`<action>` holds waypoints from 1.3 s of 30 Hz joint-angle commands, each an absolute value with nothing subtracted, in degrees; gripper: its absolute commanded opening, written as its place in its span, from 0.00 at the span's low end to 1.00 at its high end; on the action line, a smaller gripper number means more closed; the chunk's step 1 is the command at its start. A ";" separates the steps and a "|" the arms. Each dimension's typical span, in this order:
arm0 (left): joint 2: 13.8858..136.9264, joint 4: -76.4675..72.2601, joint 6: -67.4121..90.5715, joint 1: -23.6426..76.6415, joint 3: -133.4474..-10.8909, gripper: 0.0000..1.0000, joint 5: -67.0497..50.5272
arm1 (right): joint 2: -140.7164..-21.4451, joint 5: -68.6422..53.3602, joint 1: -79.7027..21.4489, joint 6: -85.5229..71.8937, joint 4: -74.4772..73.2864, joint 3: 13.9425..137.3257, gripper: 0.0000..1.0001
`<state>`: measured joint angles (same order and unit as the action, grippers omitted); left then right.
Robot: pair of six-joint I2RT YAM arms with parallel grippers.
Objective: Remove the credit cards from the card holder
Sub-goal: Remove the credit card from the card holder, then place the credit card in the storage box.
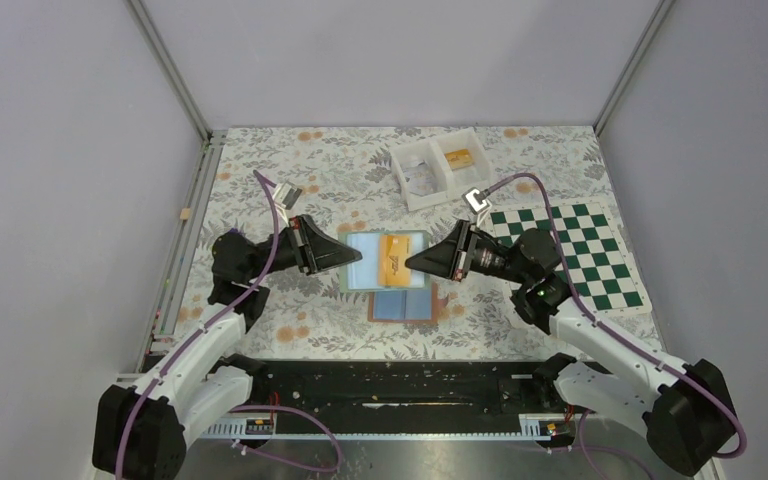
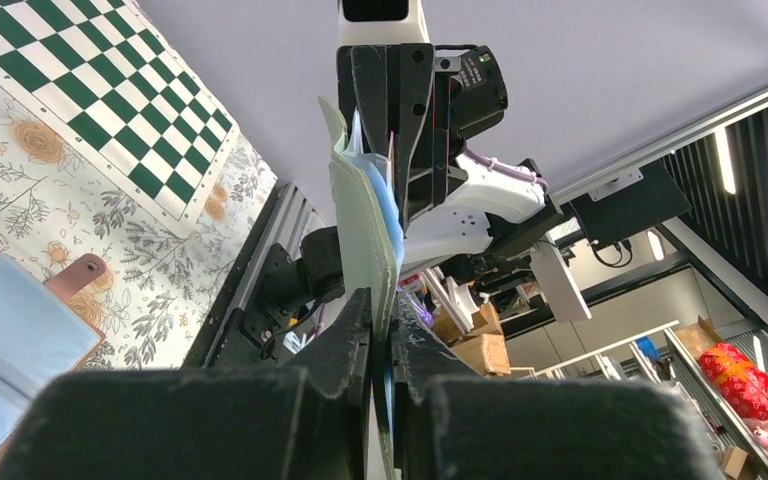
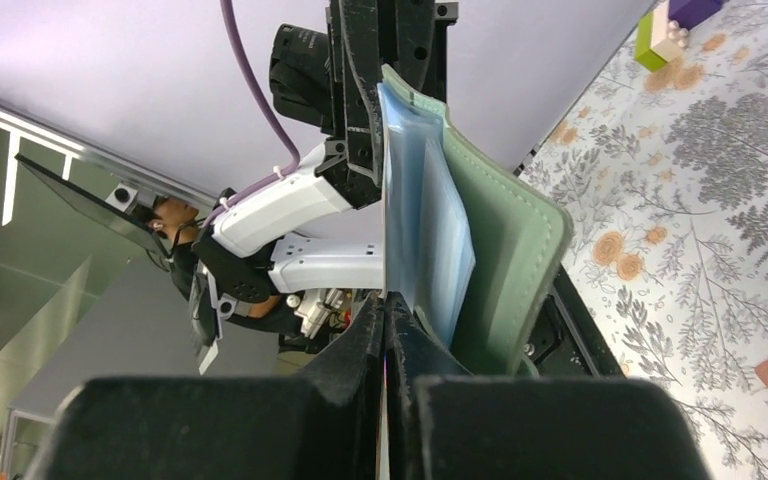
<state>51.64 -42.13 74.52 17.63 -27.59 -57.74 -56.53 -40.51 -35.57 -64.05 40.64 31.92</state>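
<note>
A card holder with a sage-green cover (image 2: 365, 235) and light-blue pockets (image 1: 370, 250) is held in the air between both grippers. My left gripper (image 2: 380, 310) is shut on its green cover; it shows in the top view (image 1: 352, 257). My right gripper (image 3: 385, 305) is shut on a thin sheet seen edge-on. In the top view my right gripper (image 1: 412, 262) meets the right edge of an orange card (image 1: 395, 258) lying on the blue pockets. A tan-brown card holder (image 1: 401, 305) with light-blue panels lies open on the table below; the left wrist view shows its tab (image 2: 85, 270).
A white two-compartment tray (image 1: 412, 187) at the back holds an orange item (image 1: 458, 158). A green-and-white chessboard mat (image 1: 585, 250) lies at the right. Small lime and purple blocks (image 3: 665, 30) sit far off by the table's edge. Metal rails border the table.
</note>
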 commanded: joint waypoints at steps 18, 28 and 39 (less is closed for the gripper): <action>43.12 7.26 29.47 14.38 -34.19 0.00 -34.89 | -58.49 2.66 -25.04 -48.39 23.96 38.86 0.00; 41.57 11.17 25.28 18.55 -35.12 0.00 -29.97 | -87.97 15.81 -17.57 -55.86 30.79 53.75 0.00; 42.40 12.98 24.01 22.49 -35.67 0.00 -28.34 | -110.27 16.63 -15.21 -68.73 25.00 73.02 0.00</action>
